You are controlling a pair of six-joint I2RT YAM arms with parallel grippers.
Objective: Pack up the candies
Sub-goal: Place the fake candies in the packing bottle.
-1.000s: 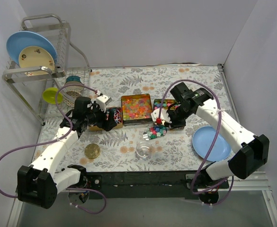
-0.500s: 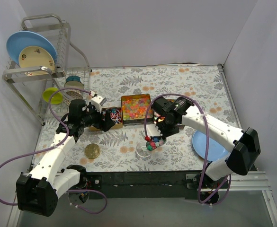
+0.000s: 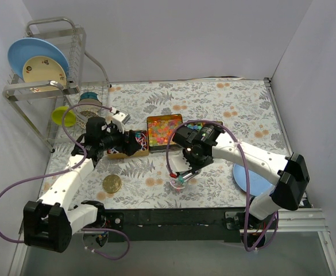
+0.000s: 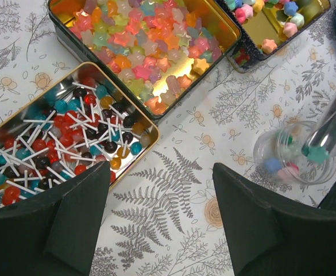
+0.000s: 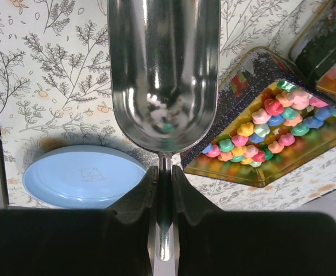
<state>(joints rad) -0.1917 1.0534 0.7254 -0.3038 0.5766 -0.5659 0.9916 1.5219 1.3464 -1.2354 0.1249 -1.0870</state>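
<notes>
Right arm folds in low across the table, its gripper (image 5: 163, 183) clamped on the scoop (image 5: 163, 75) handle and tipping it into the jar (image 4: 297, 155), while the left gripper (image 4: 159, 173) hovers, jaws spread, over tins (image 4: 268, 26) brimming with candies (image 4: 147, 52).

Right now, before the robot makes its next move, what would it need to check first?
1. Right hand clamped on the shiny metal scoop: ok.
2. Scoop tip over the small clear glass jar: ok.
3. Jar upright, pastel sweets inside: ok.
4. Scoop fully emptied: cannot tell; the colours in its bowl may be reflections.
5. Left hand open and empty, above the red, blue and black lollipops: ok.
6. Round gold lid lying apart from the jar: ok.
</notes>
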